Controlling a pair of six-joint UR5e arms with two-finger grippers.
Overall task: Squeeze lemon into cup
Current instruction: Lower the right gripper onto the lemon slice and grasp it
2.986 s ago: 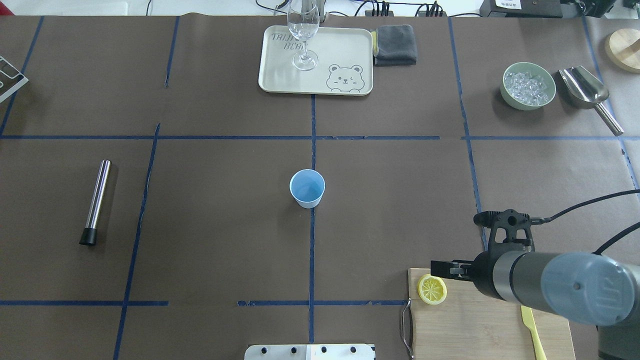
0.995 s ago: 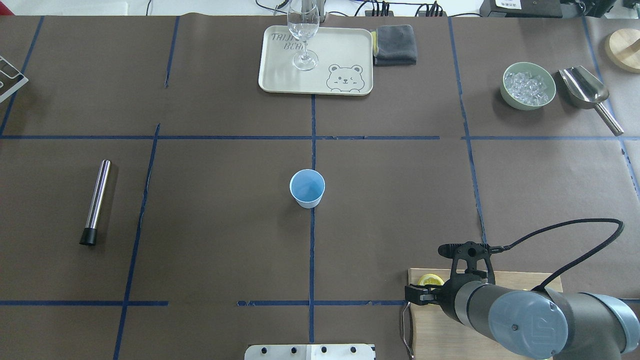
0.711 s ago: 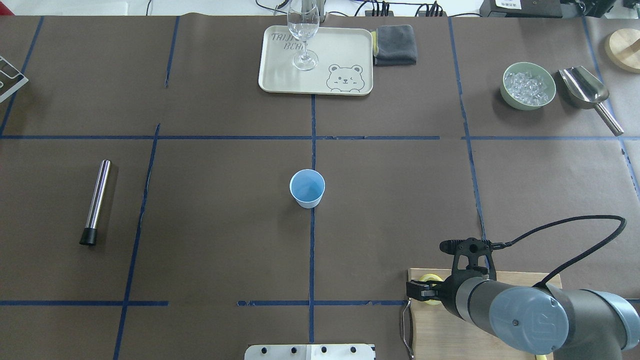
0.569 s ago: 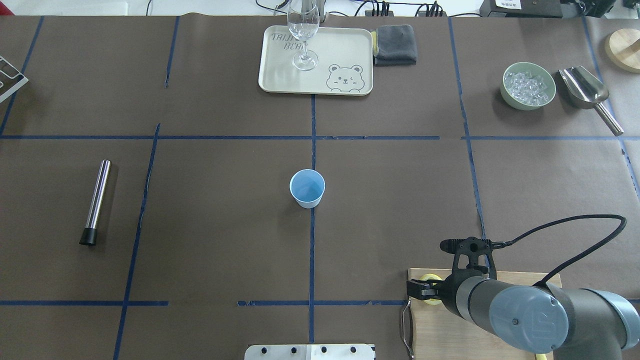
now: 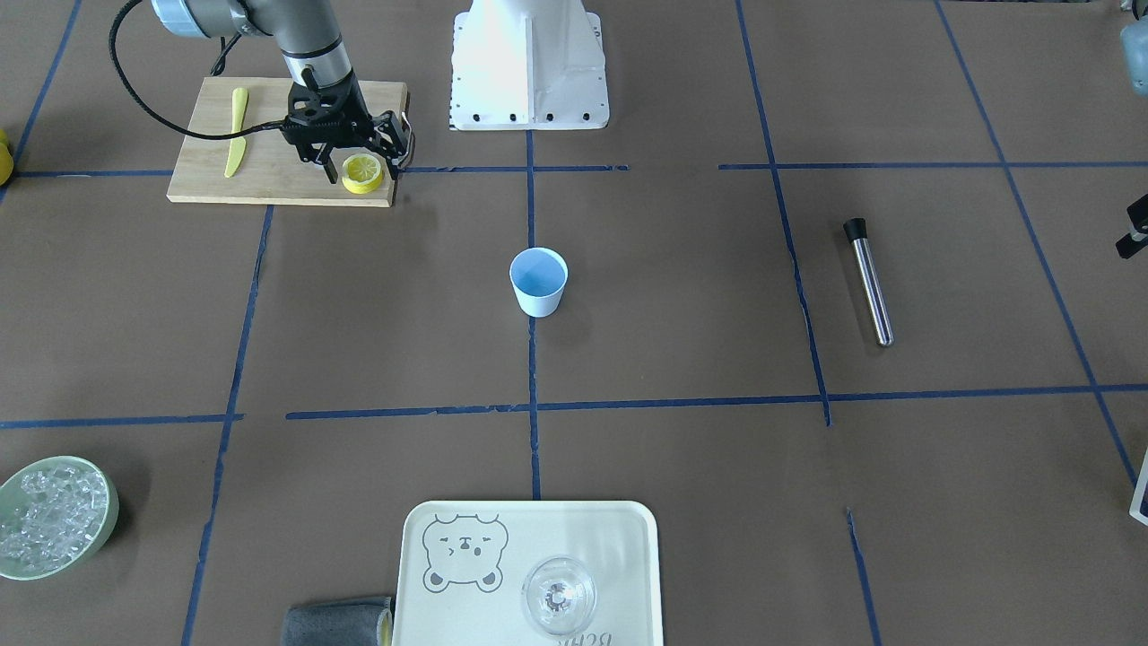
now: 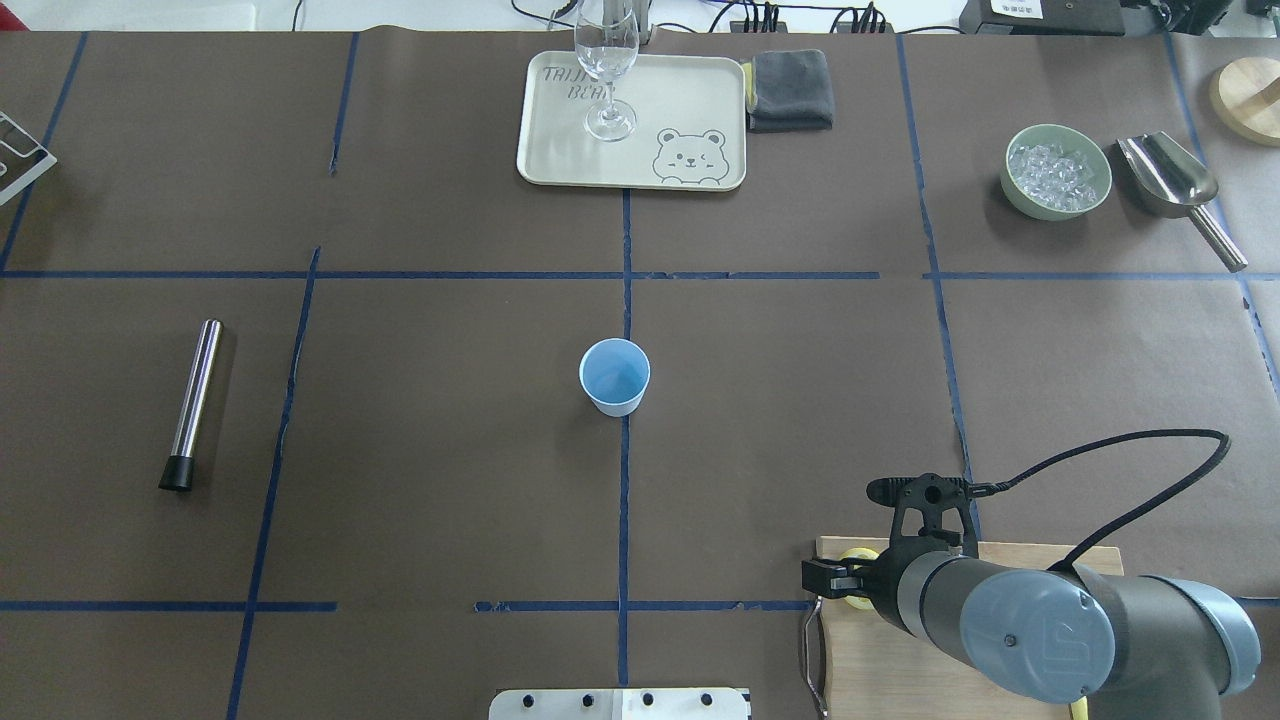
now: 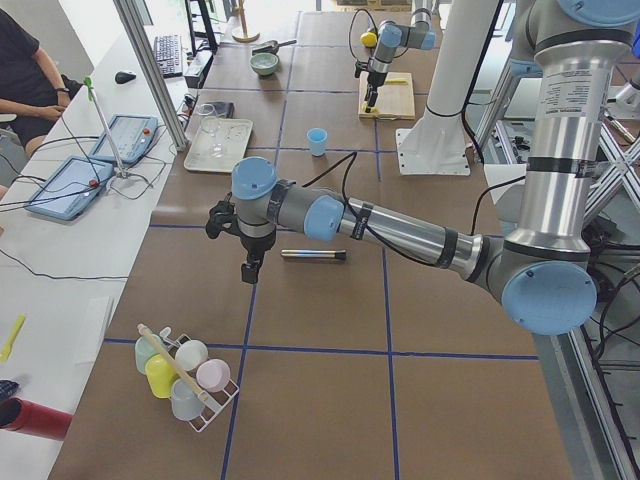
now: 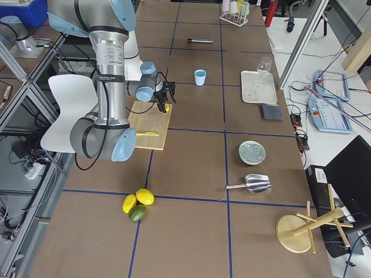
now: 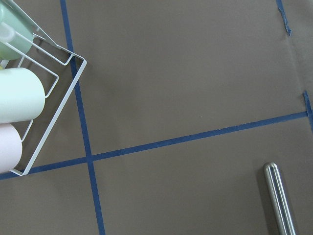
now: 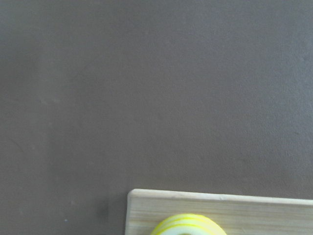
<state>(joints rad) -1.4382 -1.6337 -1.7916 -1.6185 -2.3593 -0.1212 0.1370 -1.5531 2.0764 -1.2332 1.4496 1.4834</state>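
the lemon (image 5: 362,171) lies cut face up on the wooden board (image 5: 269,179), near the board's corner closest to the middle of the table; the right wrist view catches only its top edge, just inside that corner. the right gripper (image 5: 357,160) sits low over it, 1 of its 2 fingers (image 5: 397,148) on each side of the slice, jaws spread wider than the lemon and straddling it; whether either finger touches the rind cannot be told. a yellow knife (image 5: 235,131) lies on the same board, well apart from the lemon, beyond the arm.

the cup (image 5: 538,282) stands upright on a blue tape line at the table's middle, mouth up, well apart from the board and both grippers. a steel rod (image 5: 868,283) lies flat on the robot's left half; the left gripper (image 7: 249,270) hangs pointing down near the rod's end, and its jaws cannot be made out. on the side of the table away from the robot, a clear glass (image 5: 559,595) stands on a tray (image 5: 413,538), and a green bowl (image 5: 112,516) holds ice.
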